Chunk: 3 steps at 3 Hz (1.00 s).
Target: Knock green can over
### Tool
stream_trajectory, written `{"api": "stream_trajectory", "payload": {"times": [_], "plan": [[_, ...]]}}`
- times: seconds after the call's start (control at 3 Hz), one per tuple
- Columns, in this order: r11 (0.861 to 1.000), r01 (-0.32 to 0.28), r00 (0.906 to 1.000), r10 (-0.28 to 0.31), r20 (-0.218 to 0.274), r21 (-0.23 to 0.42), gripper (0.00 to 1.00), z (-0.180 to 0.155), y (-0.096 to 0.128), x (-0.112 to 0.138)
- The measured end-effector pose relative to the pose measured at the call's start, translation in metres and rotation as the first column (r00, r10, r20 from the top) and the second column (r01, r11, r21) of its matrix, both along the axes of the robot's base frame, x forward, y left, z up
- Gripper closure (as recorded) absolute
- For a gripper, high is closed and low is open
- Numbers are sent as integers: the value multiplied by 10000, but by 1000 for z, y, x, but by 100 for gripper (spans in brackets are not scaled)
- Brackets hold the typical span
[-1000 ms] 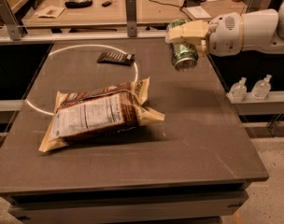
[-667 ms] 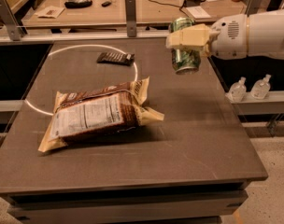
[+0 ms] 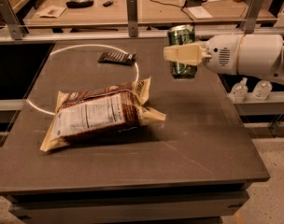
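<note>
The green can is held upright above the right back part of the dark table, with its silver top rim showing. My gripper reaches in from the right on a white arm and sits across the middle of the can, covering part of it. The can is lifted clear of the table.
A large brown snack bag lies flat in the middle left of the table. A small dark packet lies at the back, inside a white ring. Two small bottles stand off the right edge. A cluttered bench stands behind.
The can was tilted a second ago and now is upright. My gripper has shifted slightly with it and now crosses the can's middle.
</note>
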<state>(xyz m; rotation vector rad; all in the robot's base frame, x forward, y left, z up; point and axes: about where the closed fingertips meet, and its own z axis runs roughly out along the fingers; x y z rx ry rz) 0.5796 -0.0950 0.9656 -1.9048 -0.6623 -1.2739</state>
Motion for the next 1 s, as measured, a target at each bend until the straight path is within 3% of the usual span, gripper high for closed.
{"api": "stream_trajectory", "payload": {"times": [0.33,0.67,1.0], "plan": [[9957,-931,9856,919,1417,17,100,5,-2,14],[9751,-2161,9558,2215,1931,-490,100,16,0,26],[9635,-2607,9445,2676,1904,-610,100,24,-2,19]]}}
